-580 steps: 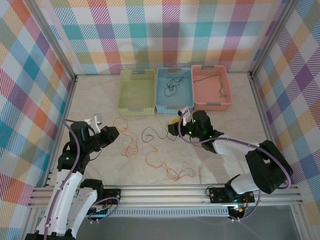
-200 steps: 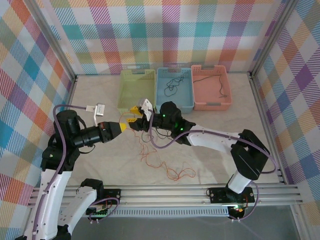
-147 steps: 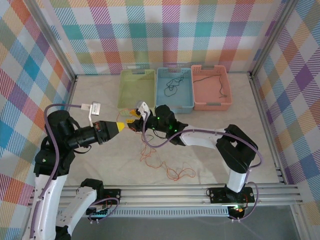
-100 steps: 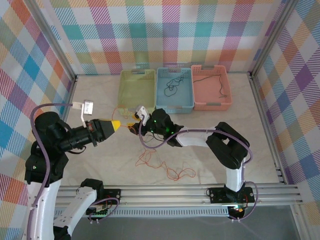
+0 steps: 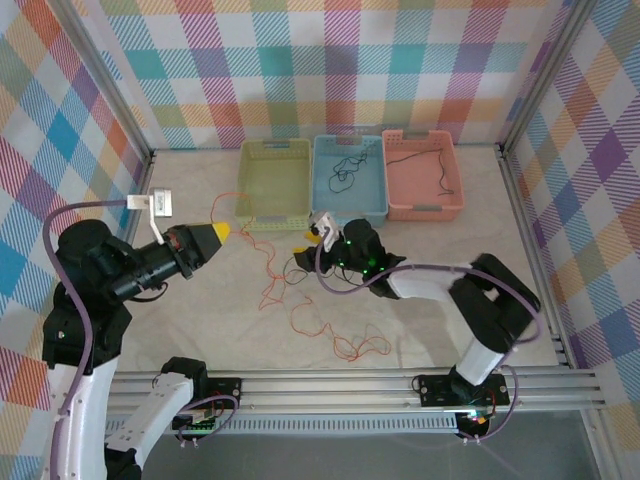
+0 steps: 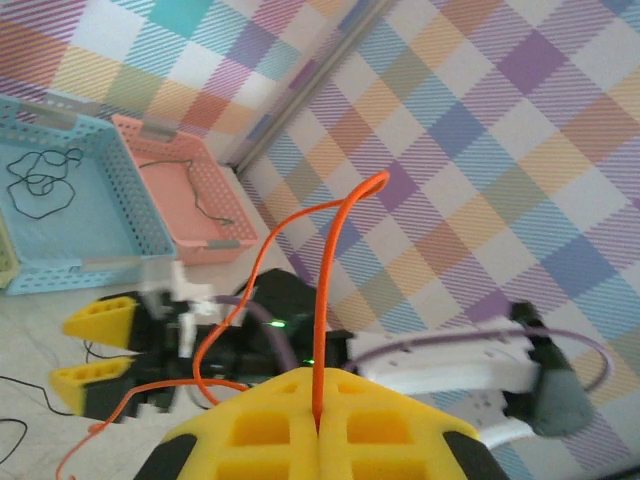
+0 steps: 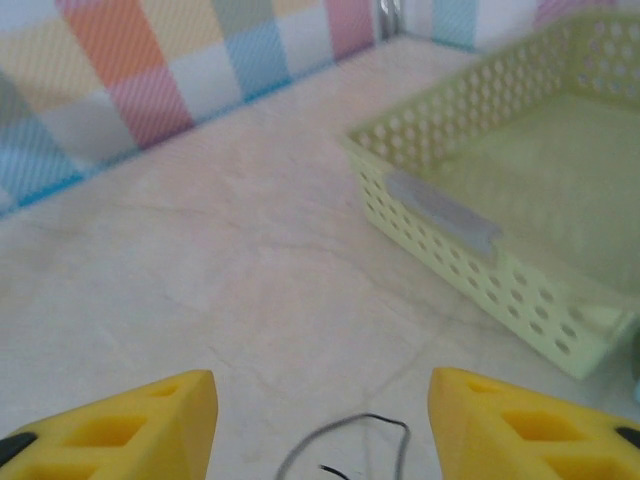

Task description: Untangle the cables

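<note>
My left gripper (image 5: 226,233) is raised over the left of the table and shut on the orange-red cable (image 5: 268,283). That cable trails down to the table and loops toward the front (image 5: 352,347). In the left wrist view the orange-red cable (image 6: 334,262) rises from between the closed yellow fingertips (image 6: 352,400). My right gripper (image 5: 314,240) sits low at the table's middle, open, with nothing between its fingers (image 7: 120,420). A thin black cable (image 5: 298,266) lies just beside it; in the right wrist view the black cable (image 7: 345,432) curls on the table between the spread fingers.
Three baskets stand at the back: green (image 5: 262,213), blue (image 5: 322,205) holding a black wire (image 5: 345,172), and pink (image 5: 425,208) holding another black wire (image 5: 437,172). Plaid walls close in the table on three sides. The green basket (image 7: 470,235) is close ahead of the right gripper.
My left gripper has risen with the orange-red cable, stretching it out. My right gripper has shifted left, toward the left one, then part of the way back, and its jaws have widened.
</note>
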Available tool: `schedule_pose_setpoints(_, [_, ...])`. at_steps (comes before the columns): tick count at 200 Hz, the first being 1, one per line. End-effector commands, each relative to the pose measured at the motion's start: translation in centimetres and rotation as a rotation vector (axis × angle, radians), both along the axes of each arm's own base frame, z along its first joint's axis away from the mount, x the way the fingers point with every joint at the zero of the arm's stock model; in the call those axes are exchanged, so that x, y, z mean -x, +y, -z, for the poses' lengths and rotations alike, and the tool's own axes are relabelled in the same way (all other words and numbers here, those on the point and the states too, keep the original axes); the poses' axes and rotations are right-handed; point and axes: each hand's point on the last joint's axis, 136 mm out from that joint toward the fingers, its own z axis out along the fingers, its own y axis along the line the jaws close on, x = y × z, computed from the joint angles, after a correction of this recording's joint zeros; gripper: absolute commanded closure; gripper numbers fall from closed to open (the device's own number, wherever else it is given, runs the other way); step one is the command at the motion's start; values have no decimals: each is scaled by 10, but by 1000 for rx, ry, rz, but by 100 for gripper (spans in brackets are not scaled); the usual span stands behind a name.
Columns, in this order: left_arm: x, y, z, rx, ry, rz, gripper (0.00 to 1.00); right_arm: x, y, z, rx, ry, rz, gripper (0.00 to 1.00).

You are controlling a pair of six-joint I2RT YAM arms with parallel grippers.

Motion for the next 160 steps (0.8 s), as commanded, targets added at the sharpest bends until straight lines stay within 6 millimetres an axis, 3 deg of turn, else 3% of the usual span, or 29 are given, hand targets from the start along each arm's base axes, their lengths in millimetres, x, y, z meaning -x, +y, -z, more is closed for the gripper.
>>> schedule_pose_setpoints(1, [-11, 2, -10, 11, -18, -34, 100, 37, -4, -44, -56, -68, -137, 41])
schedule_pose_setpoints(27, [-19, 1, -12, 10, -17, -34, 100, 71, -11, -59, -74, -109, -275, 40])
schedule_pose_setpoints(52, [-21, -2, -17, 12, -17, -22, 100, 90, -9, -58, -38, -157, -384, 40])
schedule_pose_setpoints(160, [-6, -4, -34, 22, -32, 18, 100, 76, 42, -35, -47, -116, -505, 41])
